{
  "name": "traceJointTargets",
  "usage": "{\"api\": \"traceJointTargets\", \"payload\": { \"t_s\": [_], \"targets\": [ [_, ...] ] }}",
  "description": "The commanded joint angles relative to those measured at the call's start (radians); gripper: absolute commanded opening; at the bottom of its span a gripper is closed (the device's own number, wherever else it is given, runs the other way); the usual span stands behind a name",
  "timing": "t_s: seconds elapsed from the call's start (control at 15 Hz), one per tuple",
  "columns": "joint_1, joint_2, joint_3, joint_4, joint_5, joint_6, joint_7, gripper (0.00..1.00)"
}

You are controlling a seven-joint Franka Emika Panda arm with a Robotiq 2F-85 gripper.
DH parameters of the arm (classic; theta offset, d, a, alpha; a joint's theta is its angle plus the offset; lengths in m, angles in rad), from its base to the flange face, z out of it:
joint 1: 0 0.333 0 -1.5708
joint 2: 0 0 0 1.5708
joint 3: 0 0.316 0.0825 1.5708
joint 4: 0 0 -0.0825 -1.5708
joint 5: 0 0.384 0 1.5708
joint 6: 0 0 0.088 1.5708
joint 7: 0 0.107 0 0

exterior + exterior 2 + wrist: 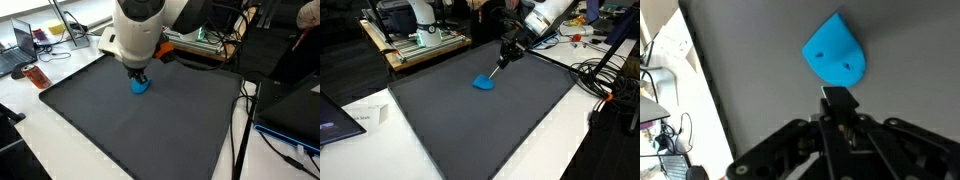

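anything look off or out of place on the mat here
Nothing stands out. The small blue object sits alone on the dark mat and looks intact. The gripper is shut on a thin rod, well above the object. No spill, tear or damage shows in any view.

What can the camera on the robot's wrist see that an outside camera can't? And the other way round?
Only the wrist view shows the two little holes in the blue thing. Only an exterior view shows the robot's big white arm towering above. Both show the blue thing lying on the dark mat, with the shut hand well above it.
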Motion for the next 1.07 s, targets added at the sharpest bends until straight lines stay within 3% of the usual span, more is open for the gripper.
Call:
{"api": "traceJointTargets", "payload": {
  "t_s": [0.0,0.53,1.0],
  "targets": [
    [-0.014,0.093,-0.009,0.172,0.055,-0.087,-0.079,0.03],
    [-0.112,0.196,-0.017,0.361,0.205,-0.109,-0.294,0.03],
    [-0.194,0.243,-0.025,0.431,0.285,-0.094,-0.444,0.03]
  ]
}}
